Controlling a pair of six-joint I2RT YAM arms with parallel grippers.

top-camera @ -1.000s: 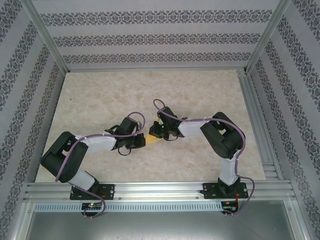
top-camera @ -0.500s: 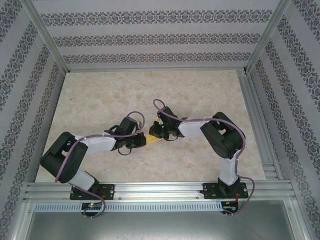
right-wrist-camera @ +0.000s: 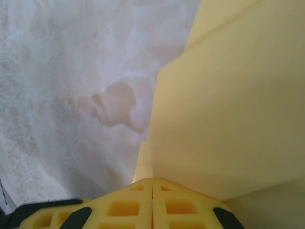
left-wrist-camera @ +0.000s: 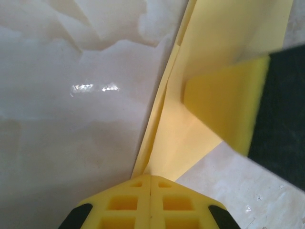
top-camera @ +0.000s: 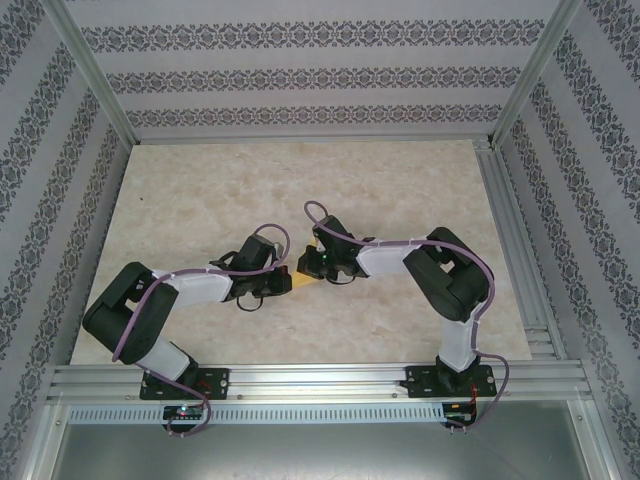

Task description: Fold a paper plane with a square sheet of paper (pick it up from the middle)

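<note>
Two arms: the left arm (top-camera: 150,310) and the right arm (top-camera: 450,285) reached in from the near edge and met over the middle of the table (top-camera: 400,180), their wrists close together.
Left grip: the left gripper (left-wrist-camera: 150,178) was clamped on a folded edge of the paper (left-wrist-camera: 190,138), its yellow pads pressed together with the sheet pinched between them.
Right grip: the right gripper (right-wrist-camera: 152,181) was likewise closed tight on the paper, coming from the far right and facing the left one.
Paper, place: yellow-orange, it sat between the two grippers at the table's middle. From above, a small wedge of it showed just near the right wrist.
Paper, shape: from the left wrist, a long crease ran away from the pads, with a flap standing up to the right. Whether its lower edge touched the table could not be told.
Reason for the hold: probably each pinch kept the layers lined up along the crease, one grip anchoring the sheet while the other shaped the fold.
Stage: judged mid-fold, as creases were present but no pointed dart could be made out.
Risk: such thin paper could slip or tear if the grippers pulled apart.
</note>
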